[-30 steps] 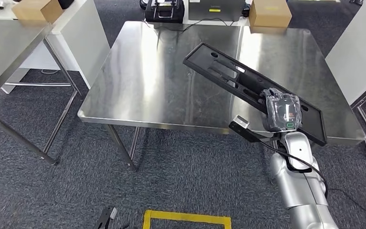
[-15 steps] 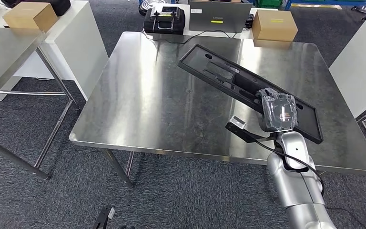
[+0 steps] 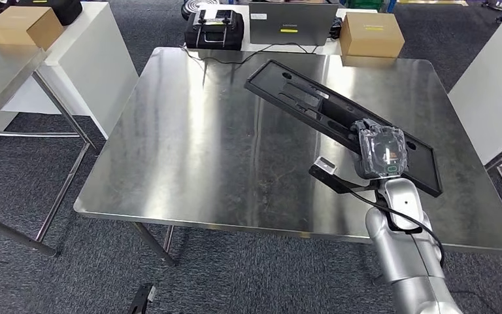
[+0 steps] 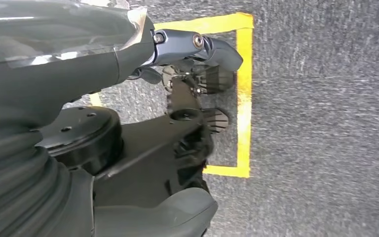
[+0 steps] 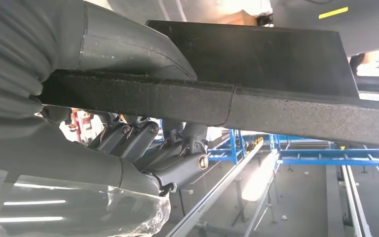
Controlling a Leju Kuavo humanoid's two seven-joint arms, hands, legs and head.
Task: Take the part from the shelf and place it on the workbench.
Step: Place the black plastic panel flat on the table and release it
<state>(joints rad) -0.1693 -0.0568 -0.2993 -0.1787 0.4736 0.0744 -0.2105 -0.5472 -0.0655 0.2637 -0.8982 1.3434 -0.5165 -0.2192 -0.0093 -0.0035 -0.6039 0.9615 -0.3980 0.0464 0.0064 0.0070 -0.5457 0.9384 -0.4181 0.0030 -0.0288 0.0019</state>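
Right hand (image 3: 380, 152) grips part (image 3: 314, 104) above workbench (image 3: 189, 150); wrist view: thumb (image 5: 128, 49) on rim.

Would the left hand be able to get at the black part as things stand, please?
Probably not yet. The left hand hangs down over the carpet beside yellow floor tape, while the black part is up over the steel workbench, held by the right hand.

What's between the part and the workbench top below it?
Nothing visible. The right robot hand holds the black part tilted over the workbench; the steel under it looks bare. The box and black case sit beyond the far edge.
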